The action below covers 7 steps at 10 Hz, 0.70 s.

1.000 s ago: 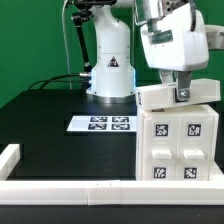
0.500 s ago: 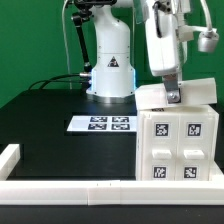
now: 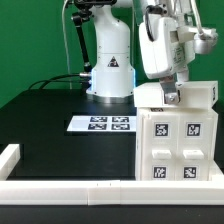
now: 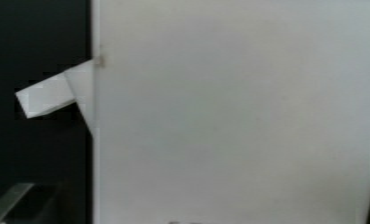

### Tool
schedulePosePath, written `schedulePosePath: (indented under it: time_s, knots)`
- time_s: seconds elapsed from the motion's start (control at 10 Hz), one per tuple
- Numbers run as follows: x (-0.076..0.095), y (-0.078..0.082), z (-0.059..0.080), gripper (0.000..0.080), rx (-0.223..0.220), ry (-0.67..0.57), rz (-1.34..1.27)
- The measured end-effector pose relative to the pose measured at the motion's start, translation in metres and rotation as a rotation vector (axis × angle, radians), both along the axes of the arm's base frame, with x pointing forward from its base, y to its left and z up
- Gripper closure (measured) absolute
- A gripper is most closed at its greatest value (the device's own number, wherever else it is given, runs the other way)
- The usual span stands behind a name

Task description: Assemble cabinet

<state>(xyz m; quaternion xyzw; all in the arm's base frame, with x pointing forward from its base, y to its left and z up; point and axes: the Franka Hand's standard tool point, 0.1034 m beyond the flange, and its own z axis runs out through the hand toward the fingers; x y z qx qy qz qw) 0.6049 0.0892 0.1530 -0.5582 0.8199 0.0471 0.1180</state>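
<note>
The cabinet (image 3: 178, 140) is a tall white box at the exterior view's right, with several black-and-white tags on its front. A flat white top panel (image 3: 195, 95) lies on it, lying level. My gripper (image 3: 172, 97) comes down from above, and its fingers are open at the panel's front edge near the middle. In the wrist view the white panel (image 4: 235, 110) fills most of the picture. A small white tab (image 4: 50, 96) sticks out past its edge. One fingertip is hidden there.
The marker board (image 3: 100, 124) lies on the black table left of the cabinet. A low white border rail (image 3: 60, 190) runs along the front, with a short end piece at the left (image 3: 10, 153). The arm's base (image 3: 110, 70) stands behind.
My gripper and wrist have barely shifted along the top panel but turned clearly. The panel has turned and now sits square on the cabinet.
</note>
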Motion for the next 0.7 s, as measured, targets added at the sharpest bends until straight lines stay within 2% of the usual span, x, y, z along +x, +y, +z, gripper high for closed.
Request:
schedulePosePath:
  time_s: [0.1, 0.4, 0.7]
  knots:
    - [0.001, 0.001, 0.006, 0.0013, 0.001, -0.019, 0.043]
    - [0.003, 0.004, 0.033, 0.0002, 0.015, -0.067, 0.069]
    - [0.003, 0.005, 0.032, 0.0002, 0.009, -0.076, 0.114]
